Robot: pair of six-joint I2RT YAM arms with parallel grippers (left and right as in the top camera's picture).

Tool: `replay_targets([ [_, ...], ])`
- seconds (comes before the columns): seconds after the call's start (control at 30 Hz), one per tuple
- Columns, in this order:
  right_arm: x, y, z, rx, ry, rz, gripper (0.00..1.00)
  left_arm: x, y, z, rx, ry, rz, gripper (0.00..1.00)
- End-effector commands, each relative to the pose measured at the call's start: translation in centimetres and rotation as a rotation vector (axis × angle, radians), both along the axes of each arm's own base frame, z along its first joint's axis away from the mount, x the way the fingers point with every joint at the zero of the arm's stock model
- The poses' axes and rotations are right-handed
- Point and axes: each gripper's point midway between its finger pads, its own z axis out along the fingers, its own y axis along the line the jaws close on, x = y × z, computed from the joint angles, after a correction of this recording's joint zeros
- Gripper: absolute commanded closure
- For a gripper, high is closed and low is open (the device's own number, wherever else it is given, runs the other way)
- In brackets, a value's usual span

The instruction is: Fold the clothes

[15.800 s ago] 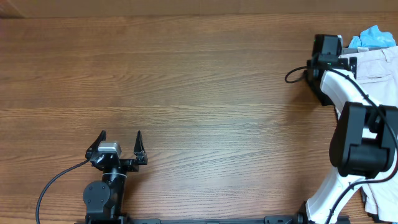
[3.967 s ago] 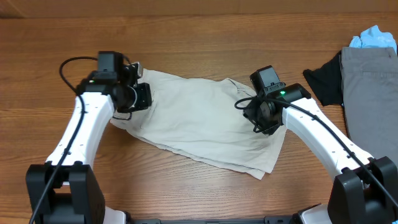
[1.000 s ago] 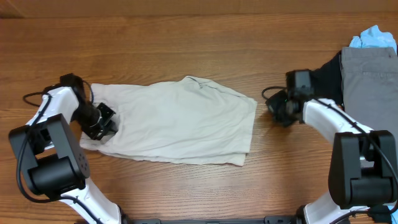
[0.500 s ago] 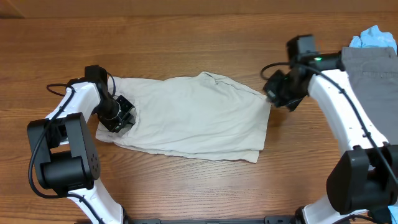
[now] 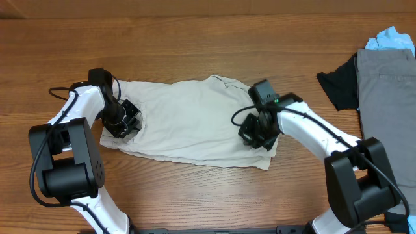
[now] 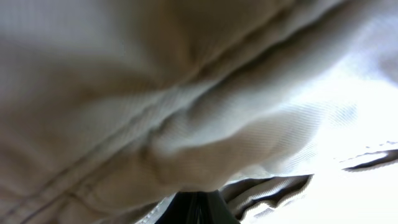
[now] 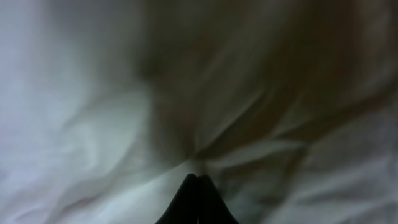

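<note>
The clothes (image 5: 195, 123), cream-beige trousers folded into a long band, lie across the middle of the table. My left gripper (image 5: 127, 125) sits on their left end. In the left wrist view its dark tips (image 6: 196, 210) are shut and buried in a fold of the cloth (image 6: 186, 93). My right gripper (image 5: 251, 138) hangs over the right end of the trousers. In the right wrist view its fingers (image 7: 198, 190) are pressed together, tips touching the rumpled cloth (image 7: 93, 124), with nothing between them.
Grey trousers (image 5: 389, 97) lie at the right edge of the table, with a black garment (image 5: 339, 88) beside them and a light blue cloth (image 5: 389, 39) behind. Bare wood (image 5: 195, 39) runs along the back and front.
The right arm swung from behind the trousers' right edge down onto their right end. The left arm has stayed in place over the last half second, after dragging the left end rightward.
</note>
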Motion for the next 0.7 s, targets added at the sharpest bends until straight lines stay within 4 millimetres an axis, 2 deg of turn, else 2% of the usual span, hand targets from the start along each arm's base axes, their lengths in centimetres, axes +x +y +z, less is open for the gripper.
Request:
replay_targets([
  [0.0,-1.8,-0.5,-2.1,0.005,0.069,-0.074,0.96,-2.2,-1.0,-2.3,-0.013,0.087,-0.061,0.93],
  [0.17,-1.9,-1.7,-3.8,-0.002,0.052,-0.126,0.93,-2.2,-1.2,-2.3,-0.021,0.087,-0.06,0.87],
  [0.2,-1.8,-2.1,-4.0,-0.019,0.055,-0.15,0.93,-2.2,-1.2,-2.3,-0.025,0.086,-0.062,0.83],
  [0.27,-1.3,-3.2,-4.2,-0.06,0.04,-0.191,0.93,-2.3,-1.3,-2.2,-0.028,0.091,-0.062,0.83],
  [0.4,0.5,-4.3,-4.3,-0.066,-0.021,-0.214,0.95,-2.4,-2.0,-1.9,-0.072,0.093,-0.055,0.89],
  [0.43,1.7,-4.6,-4.1,-0.05,-0.07,-0.198,0.95,-2.3,-2.3,-1.8,-0.092,0.093,-0.045,0.89],
  [0.53,3.4,-5.1,-4.0,-0.041,-0.131,-0.205,0.96,-2.3,-2.7,-1.6,-0.117,0.091,-0.039,0.91],
  [0.6,5.0,-6.7,-3.9,-0.076,-0.188,-0.25,0.96,-2.9,-2.8,-1.9,-0.118,0.117,-0.017,0.96],
  [0.67,5.8,-7.9,-3.7,-0.091,-0.207,-0.282,0.96,-3.6,-2.8,-2.5,-0.107,0.143,0.015,0.96],
])
